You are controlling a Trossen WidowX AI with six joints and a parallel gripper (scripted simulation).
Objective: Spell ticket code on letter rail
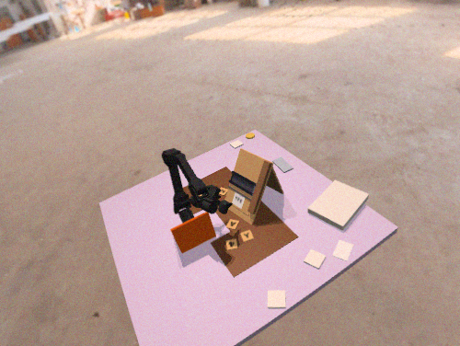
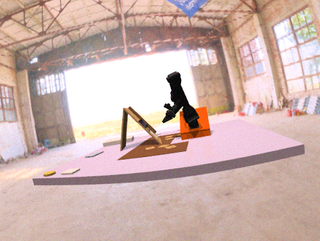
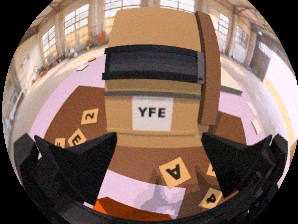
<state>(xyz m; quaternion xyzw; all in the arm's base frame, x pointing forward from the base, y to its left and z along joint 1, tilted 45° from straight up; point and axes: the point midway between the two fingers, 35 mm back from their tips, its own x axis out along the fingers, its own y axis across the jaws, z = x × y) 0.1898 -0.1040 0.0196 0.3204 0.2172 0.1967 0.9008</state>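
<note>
The slim, near-black letter rail (image 1: 242,183) (image 3: 152,65) runs across the sloping face of a tan, wood-look board (image 1: 248,163) (image 3: 155,27), at twelve o'clock from the white square paper ticket (image 1: 238,200) (image 3: 152,114), printed YFE. The board leans like an easel on a flat brown mat (image 1: 271,236) (image 2: 137,154) (image 3: 65,107).

In the wrist view, taking the ticket as the dial's centre, a light-wood square letter tile (image 3: 90,116) lies at nine o'clock and an E tile (image 3: 76,138) at eight, with another partly hidden beside it. An A tile (image 3: 175,172) lies near five; two more sit around there, partly behind a finger.

The black two-fingered gripper (image 1: 222,198) (image 2: 164,113) (image 3: 161,137) hangs in front of the board, fingers spread wide with nothing between them.

From the board in the top view, the black jointed arm (image 1: 176,181) (image 2: 180,94) rises at nine o'clock, just behind an upright orange rectangular panel (image 1: 194,232) (image 2: 203,120) at eight. On the pale pink counter (image 1: 152,221) (image 2: 243,138), a thick cream rectangular slab (image 1: 338,202) lies at three, a thin grey rectangular plate (image 1: 282,165) (image 2: 95,154) at two, and a round gold disc (image 1: 250,135) (image 2: 49,173) at twelve.
</note>
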